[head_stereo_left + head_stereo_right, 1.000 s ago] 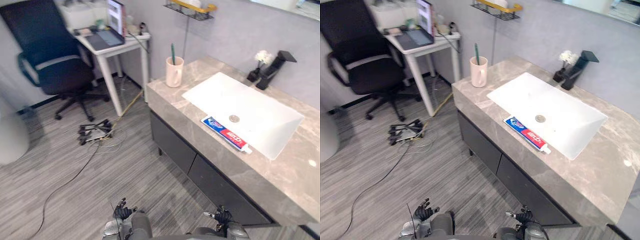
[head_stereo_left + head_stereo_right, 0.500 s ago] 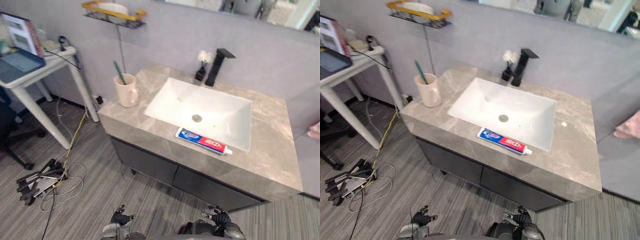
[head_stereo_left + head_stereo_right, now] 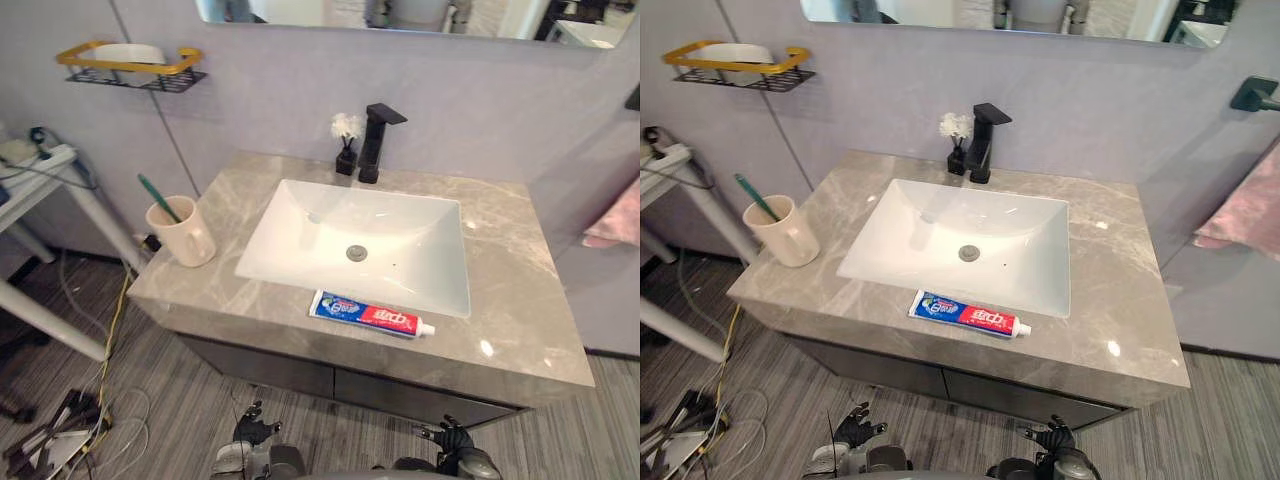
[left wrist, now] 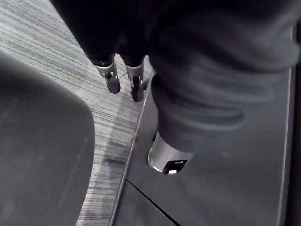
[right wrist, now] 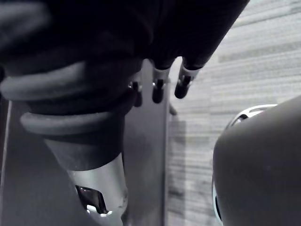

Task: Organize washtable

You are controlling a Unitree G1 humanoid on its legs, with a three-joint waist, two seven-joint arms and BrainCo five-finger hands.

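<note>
Our left hand (image 3: 254, 430) and right hand (image 3: 453, 440) hang low, fingers loose, holding nothing; the toothpaste (image 3: 370, 317) lies on the counter's (image 3: 520, 290) near edge, with the cup (image 3: 182, 235) at left.

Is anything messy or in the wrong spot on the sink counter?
Only the toothpaste tube: it lies flat at the front of the counter, just before the basin, while the toothbrush stands in its cup at the left. Nothing looks spilled or broken.
</note>
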